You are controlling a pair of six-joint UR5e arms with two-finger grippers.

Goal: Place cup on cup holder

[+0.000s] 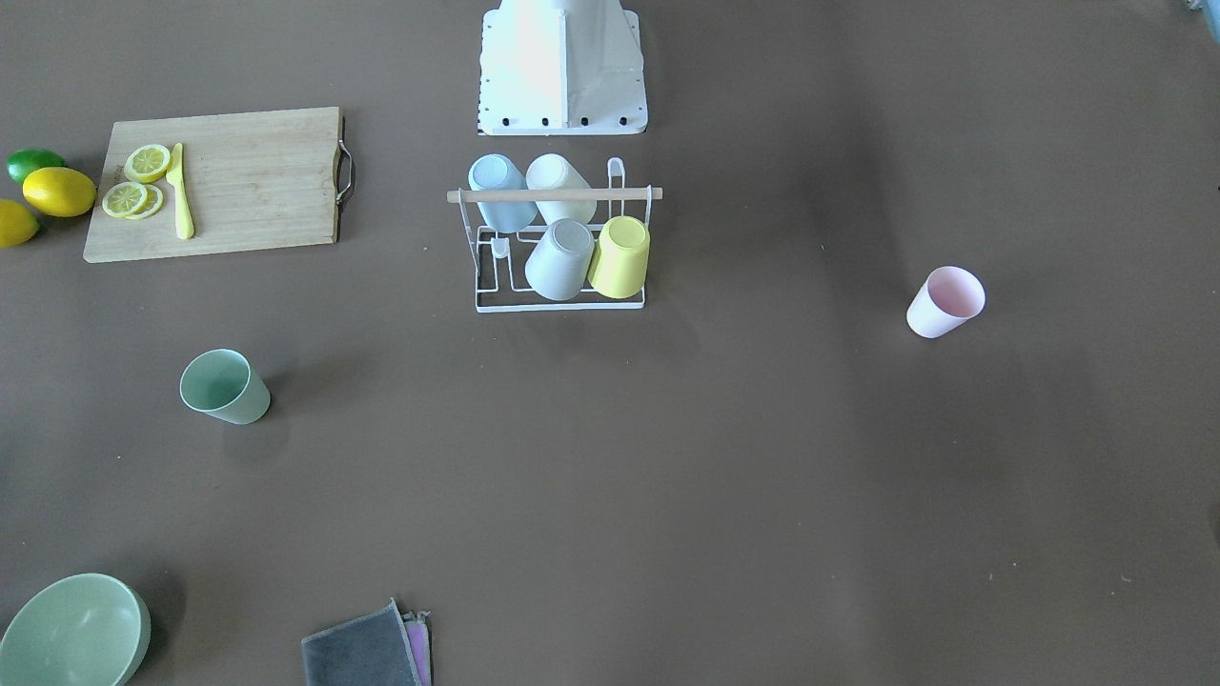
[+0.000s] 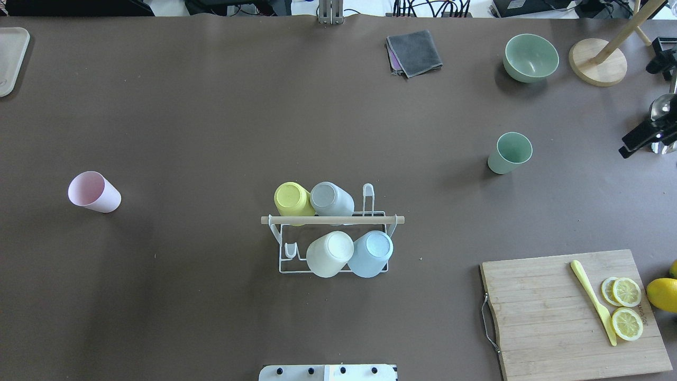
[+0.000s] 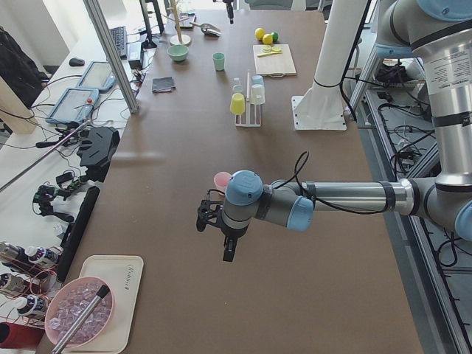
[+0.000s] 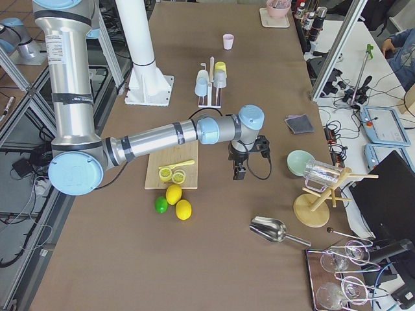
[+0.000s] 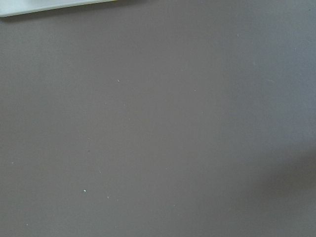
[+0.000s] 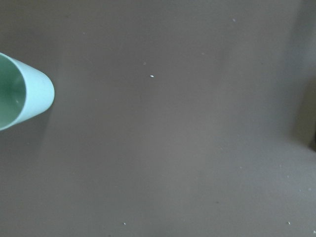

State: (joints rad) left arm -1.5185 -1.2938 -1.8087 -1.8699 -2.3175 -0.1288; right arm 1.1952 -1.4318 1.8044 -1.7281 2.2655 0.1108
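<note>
Flanking cup holder (image 2: 333,219): pink cup (image 2: 94,191), green cup (image 2: 509,153), upright?

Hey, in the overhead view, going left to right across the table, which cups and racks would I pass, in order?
pink cup → cup holder → green cup
</note>
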